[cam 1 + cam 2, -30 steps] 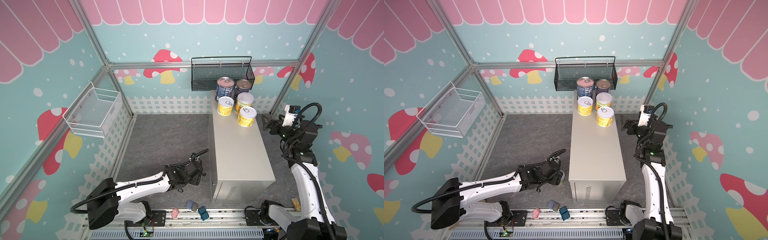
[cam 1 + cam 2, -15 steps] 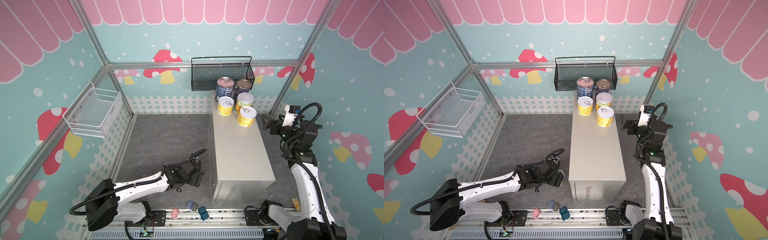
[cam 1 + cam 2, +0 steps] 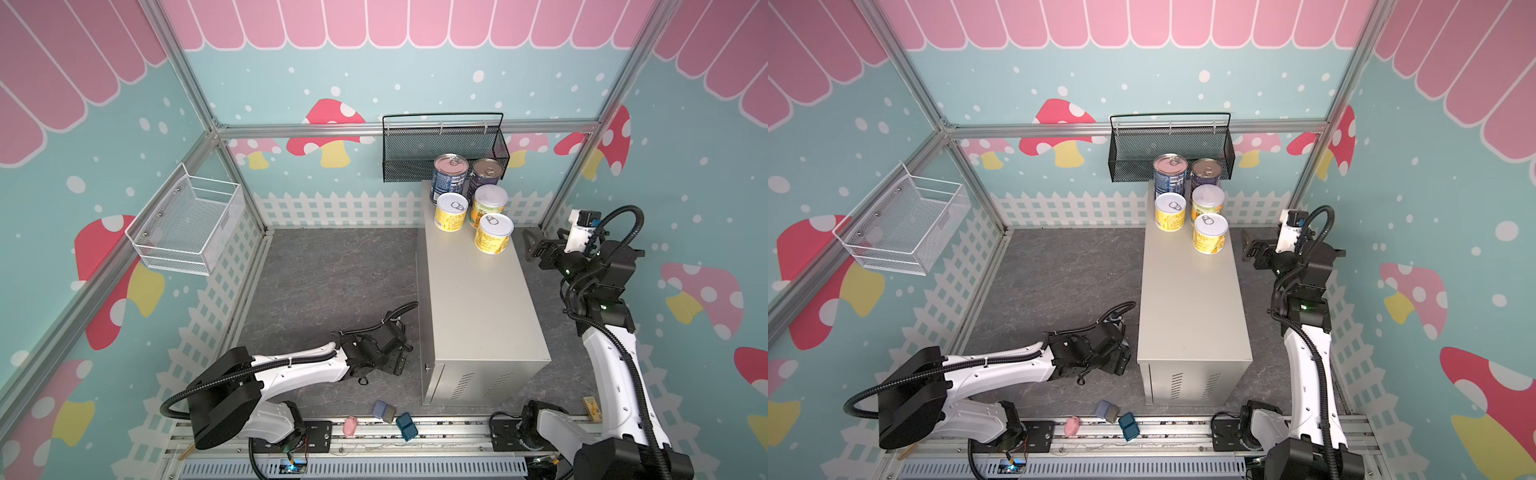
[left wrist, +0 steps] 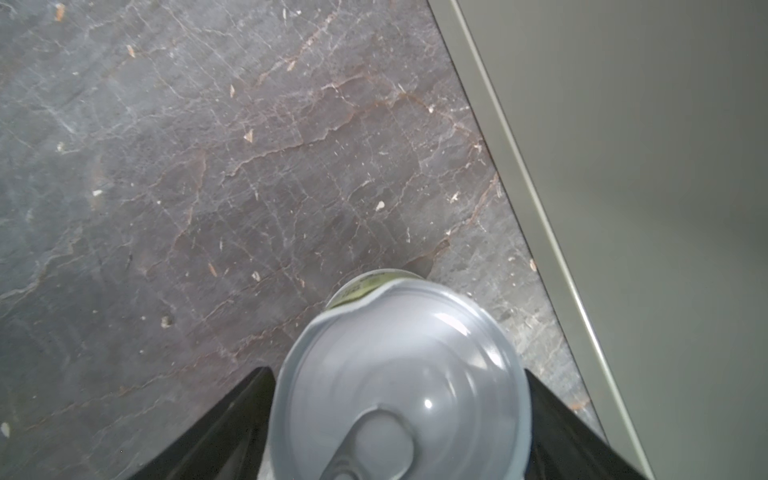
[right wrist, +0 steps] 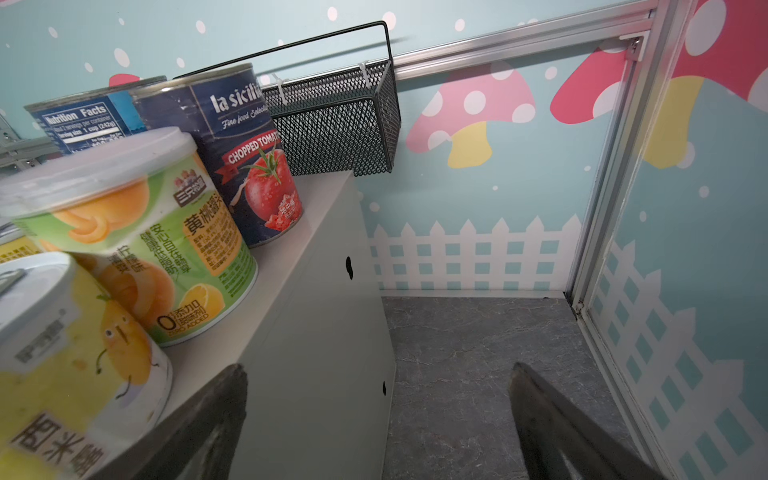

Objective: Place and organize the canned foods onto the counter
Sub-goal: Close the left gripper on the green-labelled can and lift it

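The counter (image 3: 478, 299) runs from twelve to six o'clock in both top views, and its six o'clock half is bare. The right gripper (image 5: 376, 368) hangs off its three o'clock side, by the cans, jaws spread wide with nothing between them. The left gripper (image 3: 397, 359) is low on the floor (image 3: 324, 274) at the counter's nine o'clock side, near the six o'clock end.

Up at the twelve o'clock end stand two dark blue cans (image 3: 449, 178). Just toward six from them are three yellow cans (image 3: 493, 235), all upright and bunched close, so five look placed.

The sixth can (image 4: 399, 374), a short one, stands on the floor between the left fingers (image 4: 232, 419). Whether they pinch it I cannot tell. I reckon it is yet to be lifted up and set with the rest.
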Controlling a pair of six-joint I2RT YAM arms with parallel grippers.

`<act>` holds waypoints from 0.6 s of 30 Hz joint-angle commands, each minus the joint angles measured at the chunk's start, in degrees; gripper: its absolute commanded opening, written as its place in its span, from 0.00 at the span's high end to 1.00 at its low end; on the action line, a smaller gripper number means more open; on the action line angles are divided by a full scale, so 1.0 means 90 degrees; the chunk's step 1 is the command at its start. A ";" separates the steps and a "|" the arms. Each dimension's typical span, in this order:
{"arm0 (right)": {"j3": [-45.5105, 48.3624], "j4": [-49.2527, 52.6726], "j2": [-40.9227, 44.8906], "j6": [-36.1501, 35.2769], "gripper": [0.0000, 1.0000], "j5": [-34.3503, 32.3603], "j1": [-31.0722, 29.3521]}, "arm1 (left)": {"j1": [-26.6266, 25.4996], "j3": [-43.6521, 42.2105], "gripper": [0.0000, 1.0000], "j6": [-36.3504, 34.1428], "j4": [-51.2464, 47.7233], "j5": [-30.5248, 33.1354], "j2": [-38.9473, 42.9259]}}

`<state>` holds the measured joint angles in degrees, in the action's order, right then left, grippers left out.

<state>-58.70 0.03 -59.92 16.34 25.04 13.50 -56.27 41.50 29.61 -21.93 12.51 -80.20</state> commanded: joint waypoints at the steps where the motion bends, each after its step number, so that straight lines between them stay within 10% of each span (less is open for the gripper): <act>1: -0.0032 -0.0004 0.0105 -0.0094 0.00 0.0011 -0.0025 | 0.0022 -0.0108 0.17 0.0161 0.0070 0.0429 0.0012; 18: -0.0021 -0.0023 0.0149 -0.0087 0.00 0.0040 -0.0024 | 0.0353 0.1559 0.31 -0.1064 -0.2386 0.1283 0.2298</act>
<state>-58.70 0.03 -59.81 16.32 25.04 13.50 -54.22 50.43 24.49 -39.33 22.31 -62.65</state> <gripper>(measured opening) 0.995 0.742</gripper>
